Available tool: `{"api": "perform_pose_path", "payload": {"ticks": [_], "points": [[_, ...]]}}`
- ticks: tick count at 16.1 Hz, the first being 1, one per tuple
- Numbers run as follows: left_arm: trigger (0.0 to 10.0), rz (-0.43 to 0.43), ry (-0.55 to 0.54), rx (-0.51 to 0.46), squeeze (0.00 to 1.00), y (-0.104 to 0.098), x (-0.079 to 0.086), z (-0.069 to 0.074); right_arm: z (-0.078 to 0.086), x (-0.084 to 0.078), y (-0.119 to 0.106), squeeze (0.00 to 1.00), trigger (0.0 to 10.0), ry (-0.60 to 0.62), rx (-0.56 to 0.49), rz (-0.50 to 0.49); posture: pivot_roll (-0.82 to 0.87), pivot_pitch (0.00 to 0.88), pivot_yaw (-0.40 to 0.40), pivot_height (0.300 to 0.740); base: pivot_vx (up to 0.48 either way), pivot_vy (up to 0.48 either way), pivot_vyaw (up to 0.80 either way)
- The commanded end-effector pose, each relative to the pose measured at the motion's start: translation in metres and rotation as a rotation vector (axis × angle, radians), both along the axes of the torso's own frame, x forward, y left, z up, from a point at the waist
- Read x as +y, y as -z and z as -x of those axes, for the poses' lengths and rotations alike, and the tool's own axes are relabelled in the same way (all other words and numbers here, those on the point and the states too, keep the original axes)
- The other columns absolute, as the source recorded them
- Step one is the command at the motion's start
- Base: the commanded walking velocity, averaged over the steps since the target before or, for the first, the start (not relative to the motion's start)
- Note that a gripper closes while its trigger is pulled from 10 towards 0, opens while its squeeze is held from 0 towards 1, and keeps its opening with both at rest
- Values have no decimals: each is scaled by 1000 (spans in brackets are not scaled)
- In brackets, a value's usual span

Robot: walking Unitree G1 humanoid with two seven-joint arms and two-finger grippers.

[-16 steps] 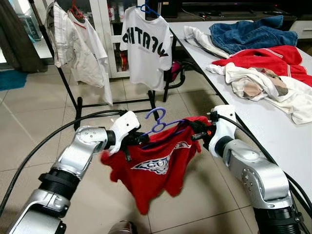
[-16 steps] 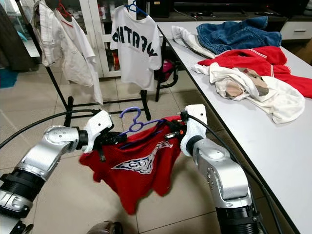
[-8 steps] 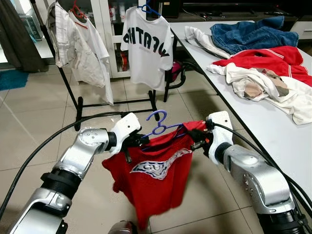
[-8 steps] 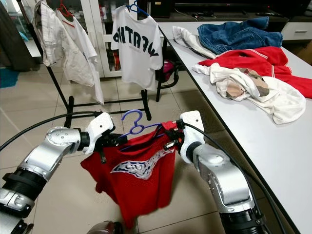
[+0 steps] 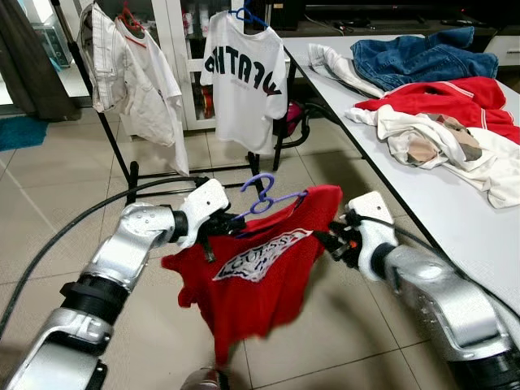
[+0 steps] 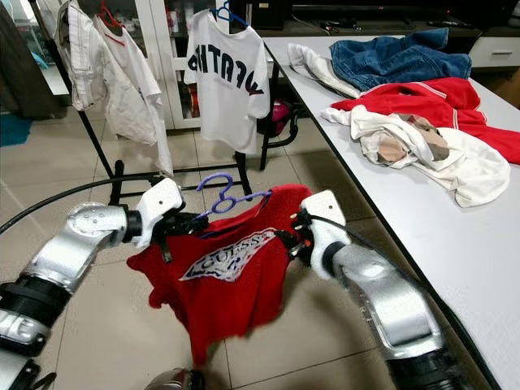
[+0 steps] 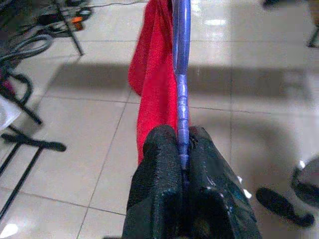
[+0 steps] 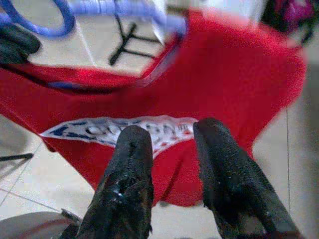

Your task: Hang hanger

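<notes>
Over glossy tiles, my left claw [image 7: 183, 164] pinches the ridged purple plastic hanger [image 5: 262, 195], draped in a soft red shirt [image 5: 260, 272]. At three o'clock, my right claw [image 8: 172, 149] gapes, empty.

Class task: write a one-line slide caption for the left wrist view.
Left hand shut on the purple hanger, the red T-shirt draped beside it above the tiled floor.

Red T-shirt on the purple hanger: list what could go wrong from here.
1. Only the left gripper pinches the purple hanger; the right gripper is open and off the red T-shirt, so the load may tilt.
2. The shirt sits skewed and could slide off.
3. The clothes rack stands well ahead, so it may swing on the way.
</notes>
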State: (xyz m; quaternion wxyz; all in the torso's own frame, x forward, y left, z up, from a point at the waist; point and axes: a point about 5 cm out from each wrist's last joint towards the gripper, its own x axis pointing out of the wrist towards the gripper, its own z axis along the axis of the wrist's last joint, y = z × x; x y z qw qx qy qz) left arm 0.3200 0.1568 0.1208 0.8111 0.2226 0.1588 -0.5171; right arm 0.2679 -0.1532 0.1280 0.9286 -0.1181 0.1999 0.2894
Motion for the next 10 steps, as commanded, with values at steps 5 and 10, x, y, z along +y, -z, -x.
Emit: {"api": "perform_pose_path", "payload": {"ticks": [5, 10], "points": [[0, -98, 252, -21, 0, -13, 3, 3, 7, 10, -57, 153, 10000, -421, -206, 25, -20, 0, 7, 740, 0, 0, 0], [0, -70, 358, -44, 0, -22, -13, 5, 8, 24, -52, 0, 10000, -561, -191, 57, -20, 0, 10, 740, 0, 0, 0]]}}
